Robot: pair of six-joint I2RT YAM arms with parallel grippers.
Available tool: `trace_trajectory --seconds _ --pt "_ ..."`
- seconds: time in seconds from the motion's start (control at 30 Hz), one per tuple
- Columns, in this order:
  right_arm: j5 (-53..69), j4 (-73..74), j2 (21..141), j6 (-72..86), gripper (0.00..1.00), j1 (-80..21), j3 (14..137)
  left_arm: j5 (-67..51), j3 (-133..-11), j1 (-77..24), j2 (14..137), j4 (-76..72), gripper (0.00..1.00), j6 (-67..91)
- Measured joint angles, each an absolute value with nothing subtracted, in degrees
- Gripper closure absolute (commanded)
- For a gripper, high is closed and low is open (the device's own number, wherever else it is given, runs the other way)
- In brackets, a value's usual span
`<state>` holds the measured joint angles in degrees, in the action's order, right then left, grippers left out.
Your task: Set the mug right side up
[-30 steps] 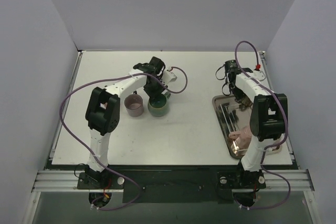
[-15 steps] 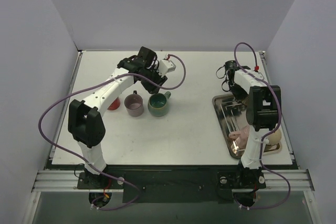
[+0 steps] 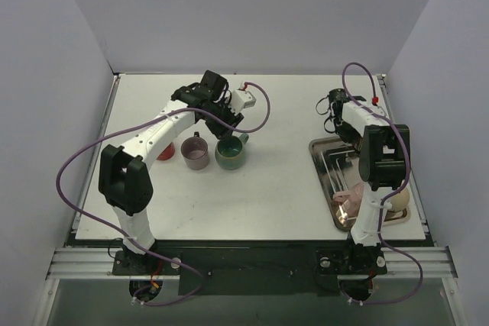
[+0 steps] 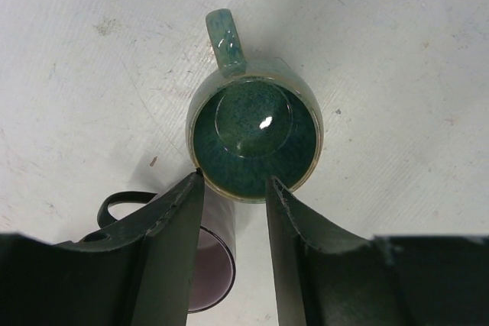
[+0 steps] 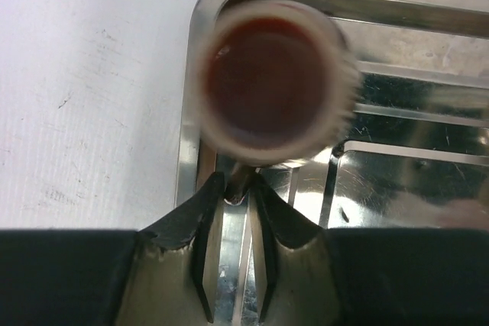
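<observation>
A pale mug [image 5: 271, 93] with a red-brown inside hangs blurred over the steel tray [image 5: 191, 127], its mouth towards the wrist camera. My right gripper [image 5: 237, 182] is shut on its handle, above the tray's far left corner [image 3: 341, 121]. A green mug [image 4: 256, 135] stands upright on the table, handle pointing away. My left gripper [image 4: 233, 188] is open and empty, hovering just above its near rim [image 3: 227, 117]. A mauve mug [image 4: 210, 265] stands upright beside the green one [image 3: 229, 153].
The mauve mug [image 3: 195, 154] and a red object [image 3: 164, 151], partly hidden by the left arm, sit left of the green mug. The tray [image 3: 321, 169] also holds a pink mug [image 3: 351, 202] and a beige object [image 3: 398, 199]. Walls enclose the table.
My left gripper has let go of the green mug and risen away from it, its elbow swinging left. My right arm has swung at the tray's far corner with the pale mug.
</observation>
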<state>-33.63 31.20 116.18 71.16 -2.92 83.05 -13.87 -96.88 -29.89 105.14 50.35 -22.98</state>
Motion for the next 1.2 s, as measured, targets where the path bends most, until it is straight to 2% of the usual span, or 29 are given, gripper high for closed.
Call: trace_trajectory --seconds 0.1,0.13,0.63,1.1,1.2 --pt "-33.8 31.53 116.22 70.91 0.88 -2.92 83.05 -13.96 -96.62 -29.89 104.9 50.35 0.52 -22.98" --pt "-33.8 31.51 116.27 70.74 1.0 -2.92 83.05 -13.96 -96.51 -29.89 104.75 50.35 0.52 -22.98" --pt "-34.68 28.77 115.92 68.79 1.0 -2.37 80.51 -14.83 -95.98 -29.89 103.61 50.35 0.52 -22.98" --pt "-24.91 15.51 94.8 59.64 1.0 -5.76 61.78 -28.29 -94.56 -29.89 100.09 51.64 0.46 -23.49" --pt "-21.89 13.23 91.96 59.31 1.0 -5.89 59.11 -32.03 -93.21 -29.89 98.43 51.48 0.41 -24.47"
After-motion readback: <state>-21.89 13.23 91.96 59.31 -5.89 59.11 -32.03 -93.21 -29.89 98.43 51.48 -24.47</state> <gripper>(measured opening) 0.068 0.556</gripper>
